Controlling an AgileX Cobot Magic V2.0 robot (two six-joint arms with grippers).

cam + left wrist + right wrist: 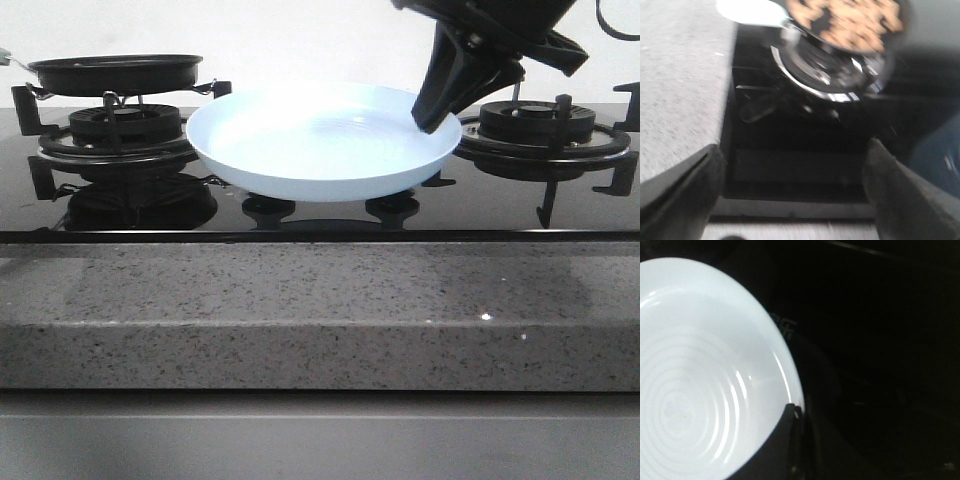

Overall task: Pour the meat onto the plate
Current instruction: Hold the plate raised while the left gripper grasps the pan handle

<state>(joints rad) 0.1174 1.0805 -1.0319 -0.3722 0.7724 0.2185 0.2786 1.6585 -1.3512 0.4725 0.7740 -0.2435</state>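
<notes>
**A:** ok so where's everything sitting right now?

**B:** front cam: the plate (pixel 325 140) is in the upper middle of the frame, pale blue-white, nothing on it, held just above the black glass stovetop (pixel 300 215) between the two burners. The right gripper (pixel 432 118) comes down from the upper right and its fingers are pinched on the plate's right rim. Right wrist cam backs that up, dark finger (pixel 790 440) right on the rim at the bottom of the frame.

**A:** and the meat?

**B:** still in the frying pan (pixel 115 72), upper left of the front view, sitting on the left burner grate (pixel 115 130). You can't see inside from there, but the left wrist cam shows the meat (pixel 850 20) as orange-brown chunks at the top of the frame, pretty blurry.

**A:** left gripper?

**B:** left gripper (pixel 790 192) is spread wide, holding nothing, one finger in each bottom corner, over the stove's front edge by the speckled grey counter (pixel 680 75).
</notes>
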